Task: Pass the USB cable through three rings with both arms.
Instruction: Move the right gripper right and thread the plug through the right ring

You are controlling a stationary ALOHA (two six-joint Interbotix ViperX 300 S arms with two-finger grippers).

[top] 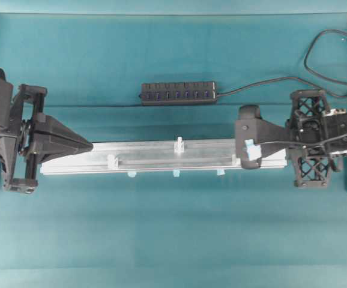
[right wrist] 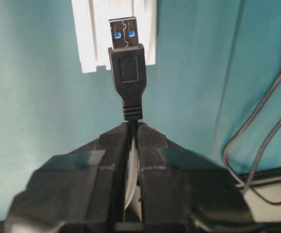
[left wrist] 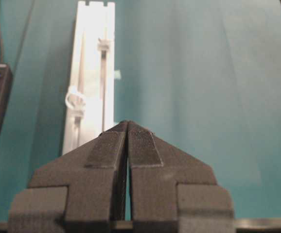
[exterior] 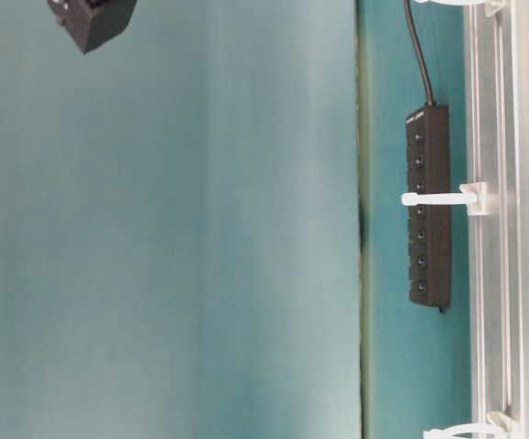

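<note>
Both fingers closed: right fingers (right wrist: 133, 127) grip USB cable (right wrist: 127, 73), left fingers (left wrist: 127, 127) empty, hub (top: 178, 93) behind rail (top: 161, 157).

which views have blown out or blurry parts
Left wrist view: the rail is overexposed to near white, and the left gripper looks soft. Right wrist view: the rail end glares white, the USB plug is sharp. Table-level view: turned sideways, rail edge washed out.

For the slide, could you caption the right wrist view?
Right gripper clamps the USB cable, plug aimed at the rail's end.
</note>
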